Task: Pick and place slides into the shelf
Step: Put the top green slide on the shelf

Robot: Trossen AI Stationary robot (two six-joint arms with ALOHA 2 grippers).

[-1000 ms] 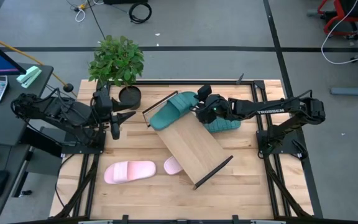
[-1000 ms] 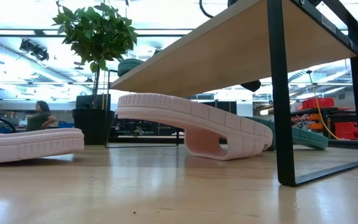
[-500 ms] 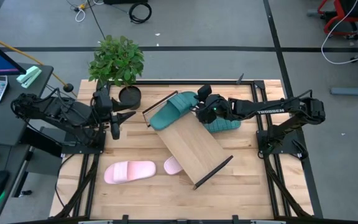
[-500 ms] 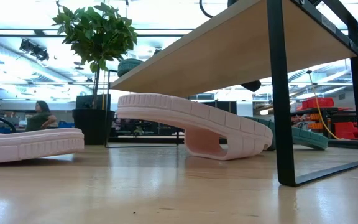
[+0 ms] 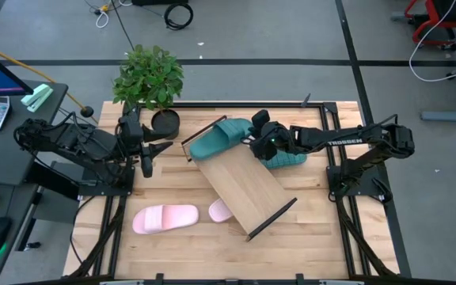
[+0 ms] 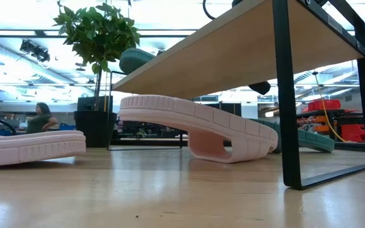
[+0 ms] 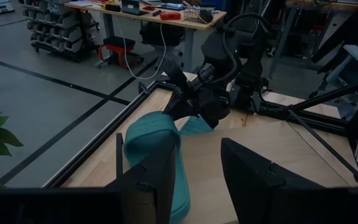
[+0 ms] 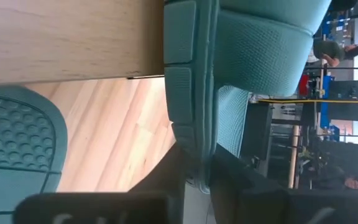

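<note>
The right gripper point(image 5: 258, 142) pinches a teal-green foam slide point(image 5: 218, 138) at the light wood shelf point(image 5: 242, 182); the left gripper point(image 5: 153, 149) waits half open, empty.

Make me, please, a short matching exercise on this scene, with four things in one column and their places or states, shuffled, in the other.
Things:
1. teal slide on the shelf
2. whole pink slide
3. left gripper
4. potted plant

Places or states:
A. open, holding nothing
B. far left corner of the table
C. gripped by the right gripper
D. flat on the table, near left

Pairs: 1-C, 2-D, 3-A, 4-B
</note>
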